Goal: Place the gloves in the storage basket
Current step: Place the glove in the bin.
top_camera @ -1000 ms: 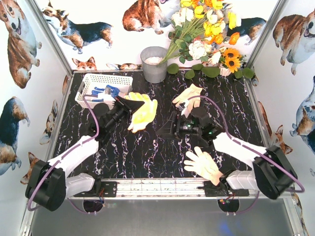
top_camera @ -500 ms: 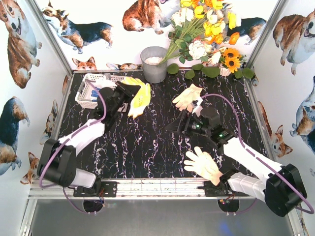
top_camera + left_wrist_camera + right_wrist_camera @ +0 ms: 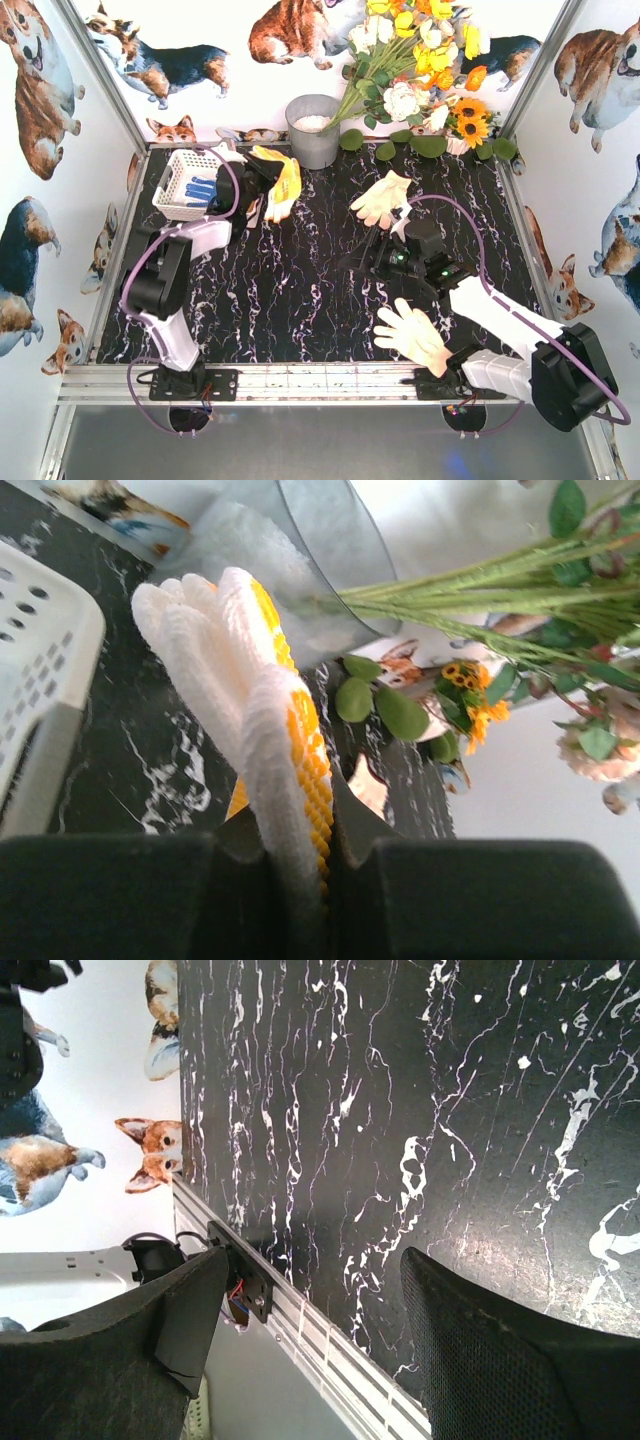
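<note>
My left gripper (image 3: 258, 188) is shut on a yellow-and-white glove (image 3: 284, 180), which hangs just right of the white storage basket (image 3: 172, 196) at the back left. In the left wrist view the glove (image 3: 235, 670) stands pinched between the jaws of the left gripper (image 3: 300, 875), with the basket wall (image 3: 45, 670) to the left. A blue-patterned glove (image 3: 201, 188) lies in the basket. A cream glove (image 3: 383, 198) lies at the back middle and a peach glove (image 3: 412, 336) near the front right. My right gripper (image 3: 352, 264) hovers open between those two, holding nothing; its wrist view shows the right gripper (image 3: 310, 1330) over bare table.
A grey see-through plastic bucket (image 3: 313, 130) stands right behind the held glove, also seen as the bucket (image 3: 300, 550) in the left wrist view. A bunch of flowers (image 3: 420, 70) leans over the back right. The table's front rail (image 3: 330, 1350) shows under the right gripper.
My left arm has swung the yellow glove back and left, from mid-table to beside the basket. The right gripper has drifted slightly and stays open.
</note>
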